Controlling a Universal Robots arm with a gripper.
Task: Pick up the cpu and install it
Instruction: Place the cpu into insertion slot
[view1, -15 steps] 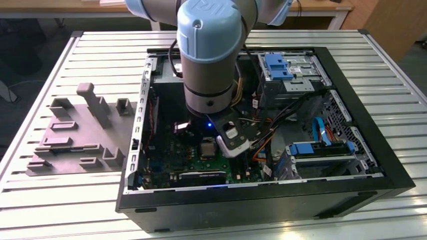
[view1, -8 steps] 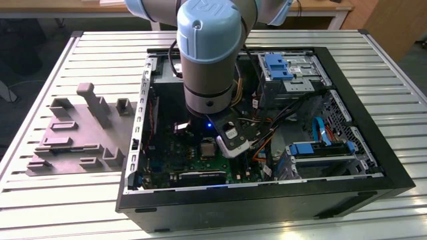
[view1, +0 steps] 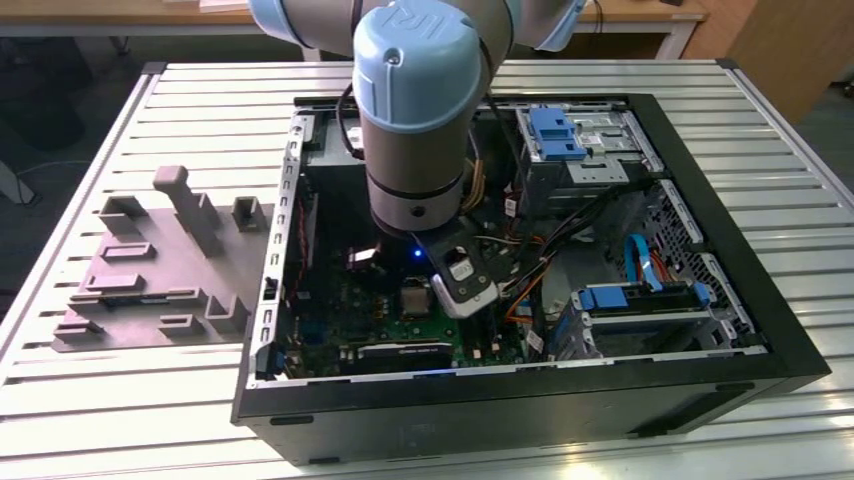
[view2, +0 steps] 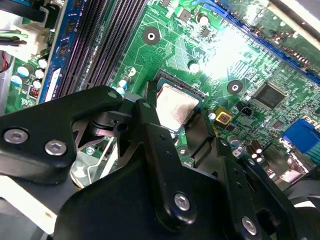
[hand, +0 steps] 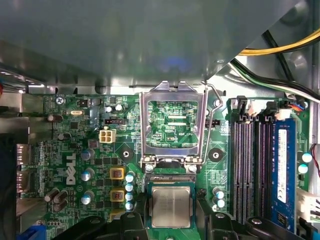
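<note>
- Slatted desk (view1: 134, 420), exterior view: one open case (view1: 534, 400), one tray (view1: 134, 290) on the exterior view's left; one arm (view1: 420, 120) reaches down into case.
- Second wrist view: pincer (view2: 176, 120) straddles one cpu (view2: 172, 105), clenched flat at socket (view2: 180, 84).
- First wrist view: one frame (hand: 172, 94) flipped up, leaving socket open.

strong glare on motherboard (view2: 227, 62) in the second wrist view, pc case (view1: 534, 405) inside dim & shadowed.
</note>
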